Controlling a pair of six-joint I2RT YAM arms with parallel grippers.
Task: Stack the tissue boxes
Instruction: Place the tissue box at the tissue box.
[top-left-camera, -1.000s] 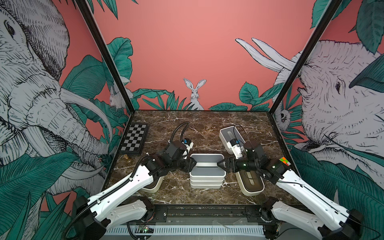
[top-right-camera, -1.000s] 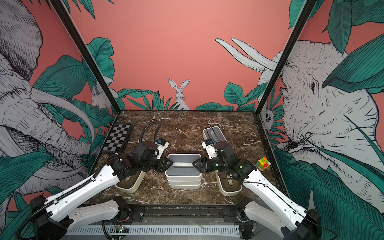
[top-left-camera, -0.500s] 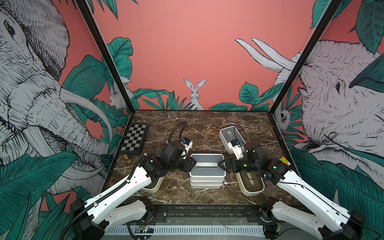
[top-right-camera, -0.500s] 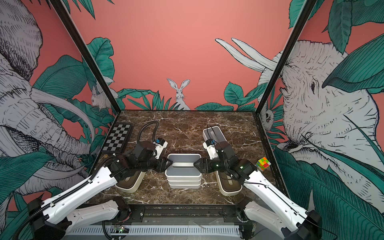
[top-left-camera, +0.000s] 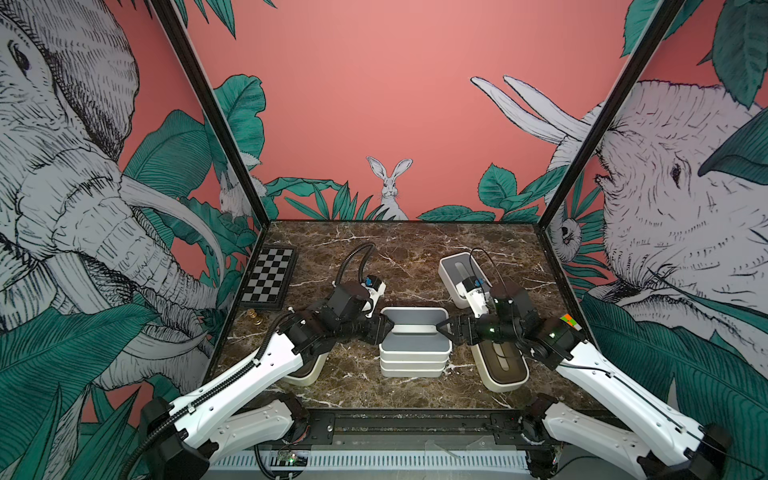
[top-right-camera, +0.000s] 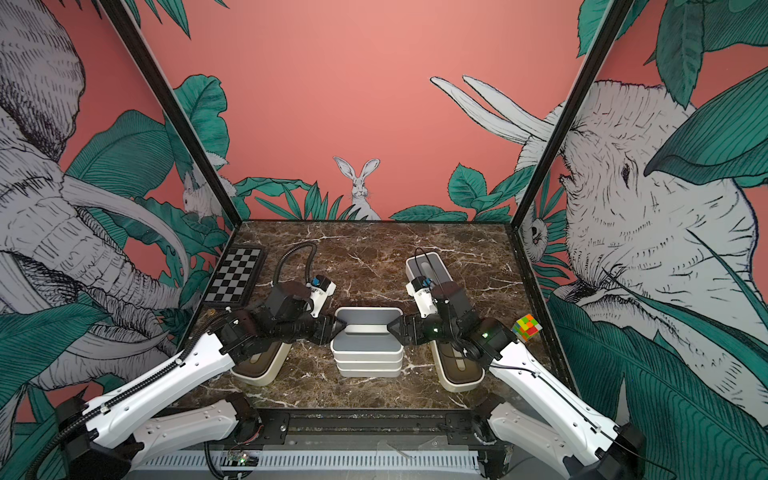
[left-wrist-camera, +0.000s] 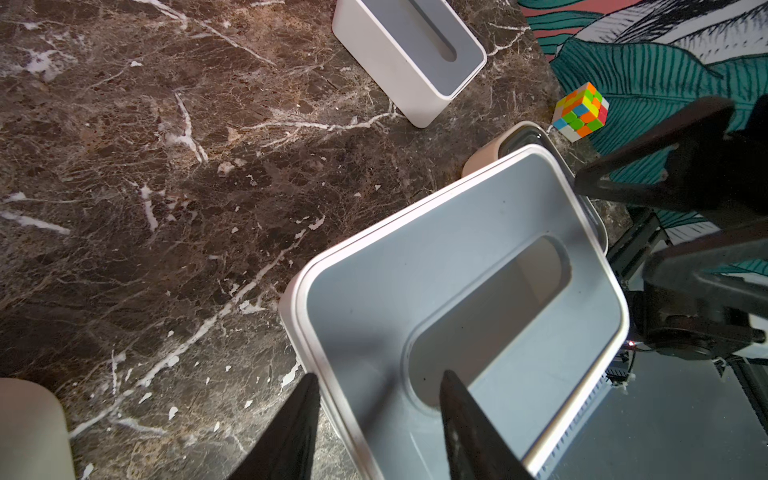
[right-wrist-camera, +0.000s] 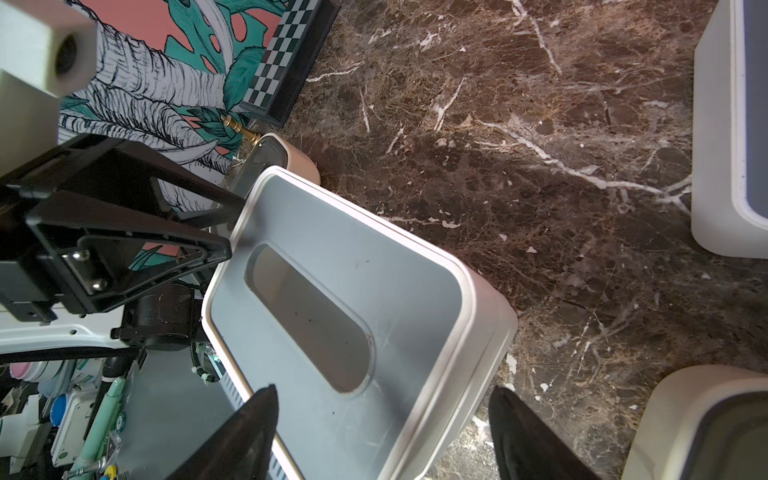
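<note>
Three tissue boxes stand stacked mid-table, and the top one (top-left-camera: 415, 338) has a grey lid with an oval slot (left-wrist-camera: 498, 316). My left gripper (top-left-camera: 387, 328) is part open at that top box's left end wall, one finger (left-wrist-camera: 305, 419) outside and one inside. My right gripper (top-left-camera: 444, 328) is open at the right end, its fingers (right-wrist-camera: 515, 428) apart on either side of the wall. Another grey-lidded box (top-left-camera: 455, 266) lies at the back right. A cream box with a dark lid (top-left-camera: 505, 368) sits under my right arm, and another (top-left-camera: 305, 370) under my left arm.
A checkered board (top-left-camera: 270, 278) lies at the back left, with a small brass piece (top-left-camera: 254, 318) in front of it. A multicoloured cube (top-right-camera: 527, 327) sits by the right wall. Walls close in the table on three sides.
My right gripper's jaws have spread wider at the top box's right end. The left gripper stays part open and the stack has not moved.
</note>
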